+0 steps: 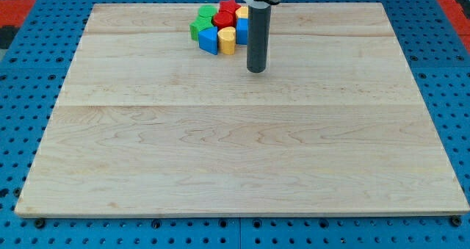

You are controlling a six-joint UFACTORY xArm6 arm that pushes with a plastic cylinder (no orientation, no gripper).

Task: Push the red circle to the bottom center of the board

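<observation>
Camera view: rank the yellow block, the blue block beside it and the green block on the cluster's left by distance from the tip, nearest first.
From my tip:
1. Yellow block, up and to the view's left of my tip.
2. Blue block, just left of the yellow.
3. Green block, at the cluster's left edge.

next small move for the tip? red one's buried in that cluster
Probably swing my tip up around the view's right of the cluster, to get behind the red block. The tip sits below and right of the pile; the red block is packed among green, blue and yellow blocks near the top edge, so pushing now would scatter them.
</observation>
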